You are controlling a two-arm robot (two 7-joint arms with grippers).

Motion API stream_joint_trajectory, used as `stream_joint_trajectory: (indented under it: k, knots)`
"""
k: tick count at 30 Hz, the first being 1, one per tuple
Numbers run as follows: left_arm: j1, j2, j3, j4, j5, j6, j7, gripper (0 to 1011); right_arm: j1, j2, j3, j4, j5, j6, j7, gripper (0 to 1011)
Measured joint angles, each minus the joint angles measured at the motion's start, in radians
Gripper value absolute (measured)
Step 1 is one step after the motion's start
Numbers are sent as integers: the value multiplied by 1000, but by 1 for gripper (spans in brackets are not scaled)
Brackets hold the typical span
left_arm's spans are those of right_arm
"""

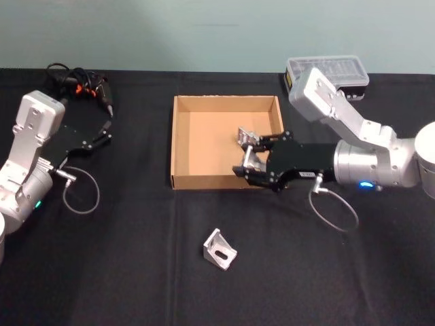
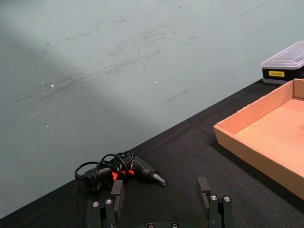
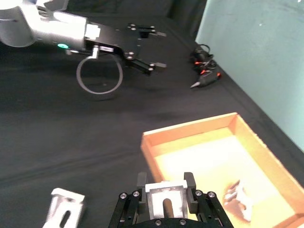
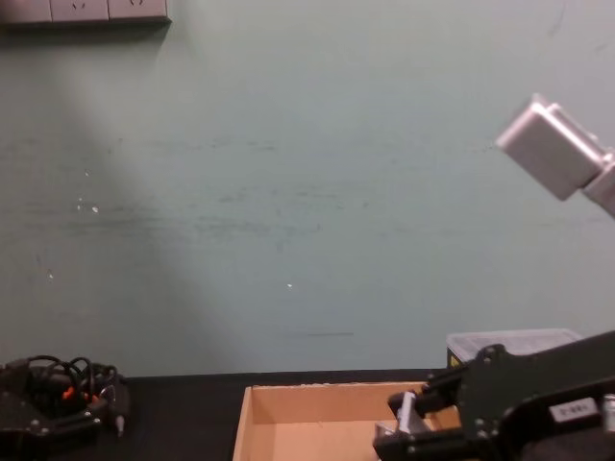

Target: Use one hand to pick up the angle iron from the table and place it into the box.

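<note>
Well beyond the fingers point(image 2: 117, 194) of the left gripper point(image 2: 160, 189) we saw a pale green wall point(image 4: 288, 192), scuffed and scratched, unevenly lit; white sockets point(image 4: 82, 10) sat high up on it.

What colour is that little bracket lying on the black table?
The angle iron is silvery-grey metal, clearest in the head view.

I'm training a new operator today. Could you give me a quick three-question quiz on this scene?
1. True or false: the right gripper holds an angle iron at the box.
2. How many angle irons lie loose on the table? A) none B) one C) three
3. Fill in: the parked left gripper stands ____.
Key: 1 true; 2 B, the loose angle iron; 3 open.
</note>
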Motion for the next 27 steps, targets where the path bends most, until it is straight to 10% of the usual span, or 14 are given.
stream_joint_trajectory:
  k: [27]
  knots:
    - [0,0,0,0,0,0,0,1000,118,-202,-22,300,-134,-92,-23,468]
